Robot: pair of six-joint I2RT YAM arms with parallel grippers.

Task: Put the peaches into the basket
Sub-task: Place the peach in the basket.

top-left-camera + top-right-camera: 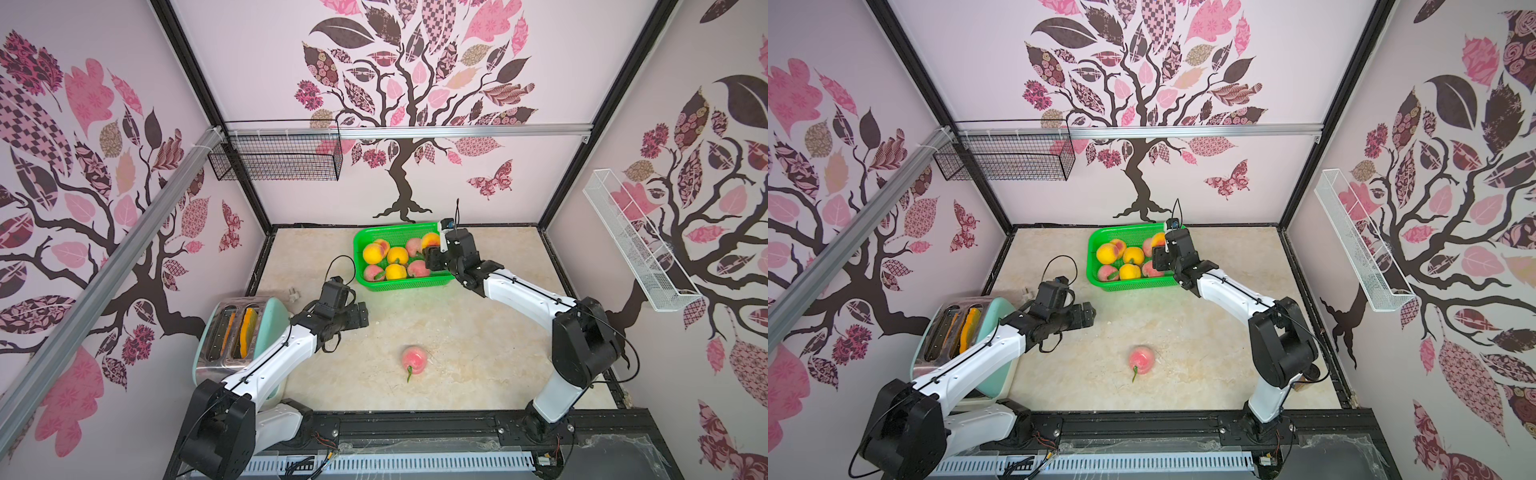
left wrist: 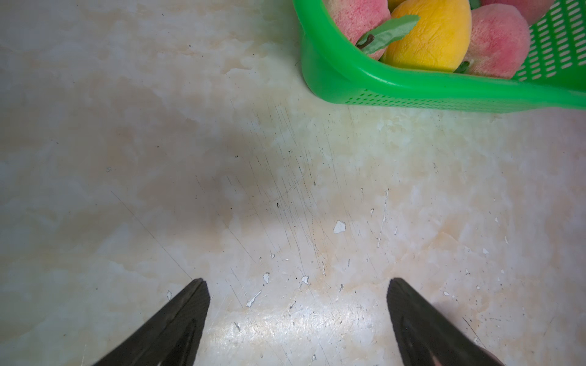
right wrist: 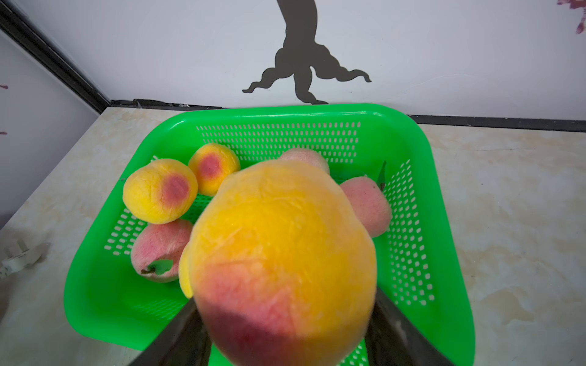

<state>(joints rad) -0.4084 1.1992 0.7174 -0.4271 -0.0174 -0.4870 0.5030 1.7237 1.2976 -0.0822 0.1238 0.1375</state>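
We are counting one basket (image 1: 399, 285) with perhaps seven peaches (image 1: 397, 255) lying inside, some overlapping. One pink peach (image 1: 414, 359) is sitting apart on the table (image 1: 478, 332). The right gripper (image 3: 283, 301), its arm stretching far, is clamping one yellow peach (image 3: 282, 240) over the basket. The left gripper (image 2: 296, 280) is hovering with its jaws wide.

Pale walls (image 1: 270, 62), tree decals (image 1: 401, 174); beige marbled floor (image 1: 457, 332); black wire basket (image 1: 276, 160), white rack (image 1: 631, 245).

No legible text, label, brand, number or sign in any view, none readable on the green basket (image 3: 421, 152) beneath the right claw (image 3: 285, 298), none on the toaster (image 1: 272, 316) near the left claw (image 2: 296, 280), wall decals (image 1: 407, 104) pictorial only.
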